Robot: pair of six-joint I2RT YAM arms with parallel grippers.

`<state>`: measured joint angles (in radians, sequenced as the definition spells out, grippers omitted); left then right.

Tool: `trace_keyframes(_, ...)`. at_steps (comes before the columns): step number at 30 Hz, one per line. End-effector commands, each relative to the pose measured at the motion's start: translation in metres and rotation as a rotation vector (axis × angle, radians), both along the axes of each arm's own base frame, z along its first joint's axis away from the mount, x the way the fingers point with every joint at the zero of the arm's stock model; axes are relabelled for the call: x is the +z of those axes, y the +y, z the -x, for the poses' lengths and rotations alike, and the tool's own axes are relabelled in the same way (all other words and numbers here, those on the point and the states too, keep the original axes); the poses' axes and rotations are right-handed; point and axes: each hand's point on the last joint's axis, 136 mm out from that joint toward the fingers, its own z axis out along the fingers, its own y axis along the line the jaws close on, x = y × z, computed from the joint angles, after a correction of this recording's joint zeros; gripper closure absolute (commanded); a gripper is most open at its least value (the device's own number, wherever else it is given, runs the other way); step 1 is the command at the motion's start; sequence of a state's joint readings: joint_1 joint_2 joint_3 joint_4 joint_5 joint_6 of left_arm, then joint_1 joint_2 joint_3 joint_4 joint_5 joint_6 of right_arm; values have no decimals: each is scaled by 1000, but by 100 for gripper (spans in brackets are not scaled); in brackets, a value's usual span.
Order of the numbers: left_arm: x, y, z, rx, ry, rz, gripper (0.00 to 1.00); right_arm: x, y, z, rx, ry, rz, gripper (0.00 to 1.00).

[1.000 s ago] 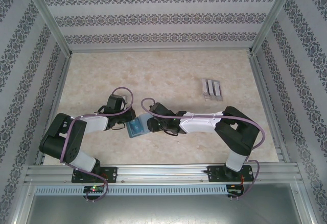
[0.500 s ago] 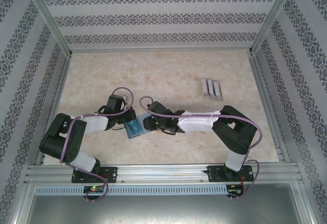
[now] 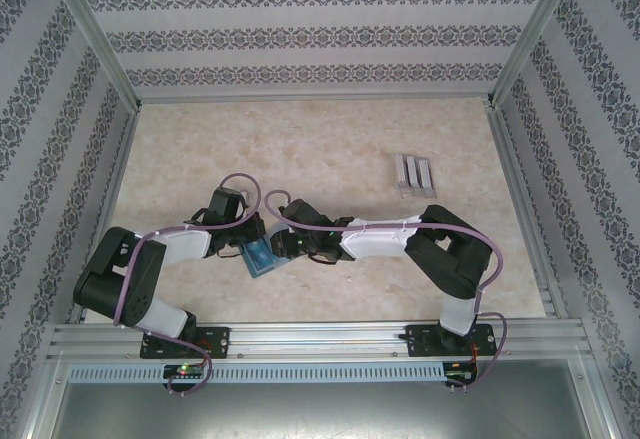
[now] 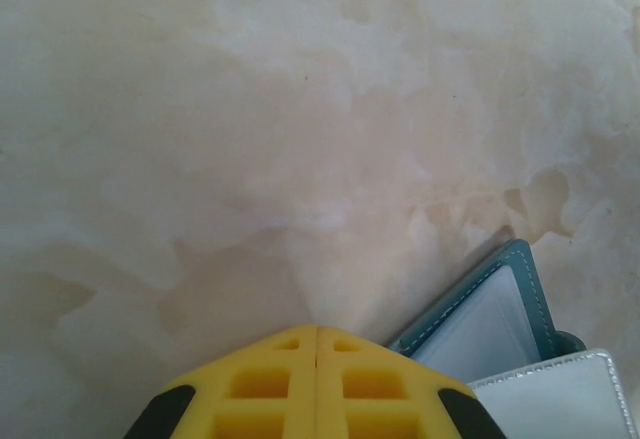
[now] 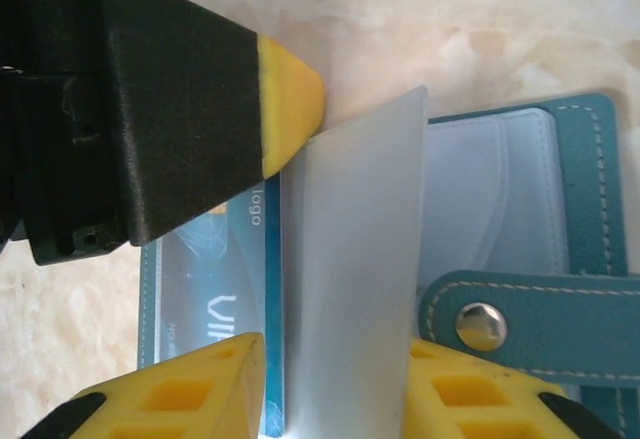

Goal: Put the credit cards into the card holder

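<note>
The right gripper [image 5: 337, 371] has its yellow fingers apart, with a pale grey sheet [image 5: 350, 259] standing between them. A sliver of blue shows between the sheet and one finger, so it isn't clamped. Whether that sheet is a card or a leaf of the wallet, I can't say. The left gripper [image 4: 316, 344] is closed tight, fingers pressed together, most likely with something thin between them. From the right wrist its yellow tip sits against the sheet's upper edge.

Under both lies the card holder [image 5: 590, 179], teal, spread open on the table [image 3: 330, 149] near its front, between the two arms. Its snap button [image 5: 480, 324] faces up on the strap.

A blue printed card [image 5: 215, 289] lies in the wallet. It reads "logo" sideways, then bigger white letters starting "VI", cut off by the finger; the smaller print is too blurred to read.

Well off to the far right is a clear stand [image 3: 413, 174], its contents too small to make out.
</note>
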<state>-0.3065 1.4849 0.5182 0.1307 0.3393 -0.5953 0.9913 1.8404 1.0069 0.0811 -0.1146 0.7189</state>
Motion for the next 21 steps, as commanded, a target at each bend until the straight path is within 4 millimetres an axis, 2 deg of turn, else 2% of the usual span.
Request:
trace_keyframes(1,-2,5,10,-5,20,-37,100,14,17,1,47,-33,-47,64)
trace_keyframes(10,11,30,9,72,-26,-108,100,25,23,2,65,-41,-110,64)
trace_keyframes(13,17,32,7,59,-57,-124,99,23,25,4,74,-37,-125,66)
trace_keyframes(21,32,57,8,131,-116,-217,99,29,34,7,107,-27,-178,65)
